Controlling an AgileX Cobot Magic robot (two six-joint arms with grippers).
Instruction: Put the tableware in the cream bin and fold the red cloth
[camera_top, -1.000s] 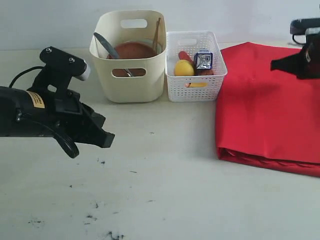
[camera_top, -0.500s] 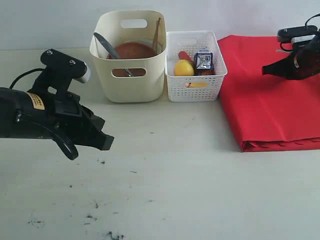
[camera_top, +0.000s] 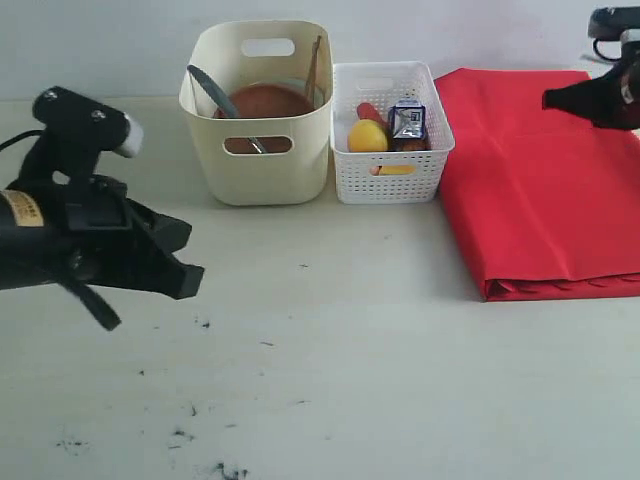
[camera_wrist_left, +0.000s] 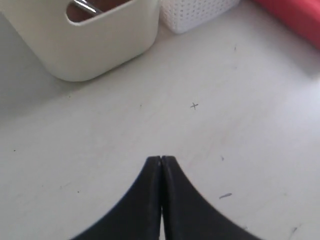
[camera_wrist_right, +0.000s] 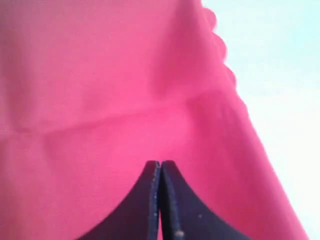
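Left claw (camera_top: 191, 283) has drawn back leftward — red cloth (camera_top: 540, 190) stays folded.

text: none legible | yellow label (camera_top: 18, 207) on left arm (camera_top: 75, 255): perhaps print, unreadable | carton (camera_top: 406, 120): illegible

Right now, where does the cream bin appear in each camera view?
Exterior view: cream bin upper middle, left of the white basket.
Left wrist view: upper left of the picture, cut off at the top.
Right wrist view: not in it.
Shared landmark: the red cloth, in all three.
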